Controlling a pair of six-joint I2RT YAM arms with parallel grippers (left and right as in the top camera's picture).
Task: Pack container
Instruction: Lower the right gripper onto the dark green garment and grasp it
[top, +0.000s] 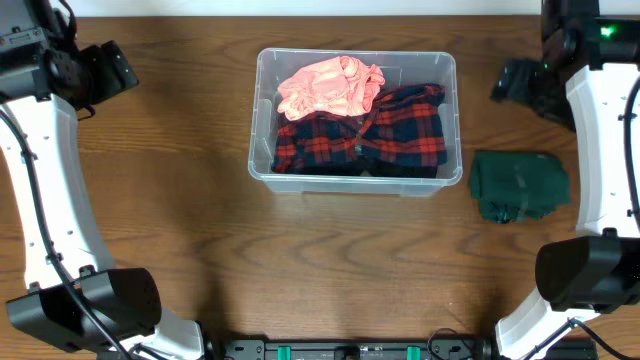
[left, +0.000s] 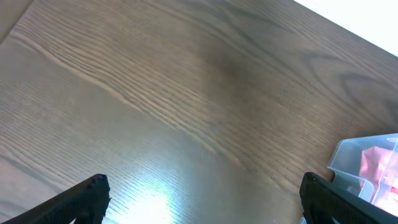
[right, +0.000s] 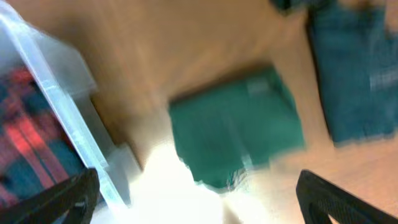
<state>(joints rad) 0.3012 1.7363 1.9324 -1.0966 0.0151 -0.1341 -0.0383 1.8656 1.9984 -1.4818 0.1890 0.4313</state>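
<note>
The clear container (top: 350, 184) stands at the table's middle back. It holds a crumpled pink garment (top: 330, 87) and a red and navy plaid garment (top: 380, 135). A folded green garment (top: 518, 184) lies on the table just right of the container. My left gripper (top: 110, 65) is open and empty over bare wood at the far left; its wrist view (left: 202, 202) shows a container corner (left: 367, 162). My right gripper (top: 515, 85) is open and empty at the back right, above the green garment (right: 236, 127) and the container's rim (right: 62, 99). The right wrist view is blurred.
A blue-grey cloth (right: 360, 74) lies beyond the green garment in the right wrist view; it is out of the overhead view. The table is brown wood (top: 200, 240). The arm bases stand at the front edge, left and right of the middle.
</note>
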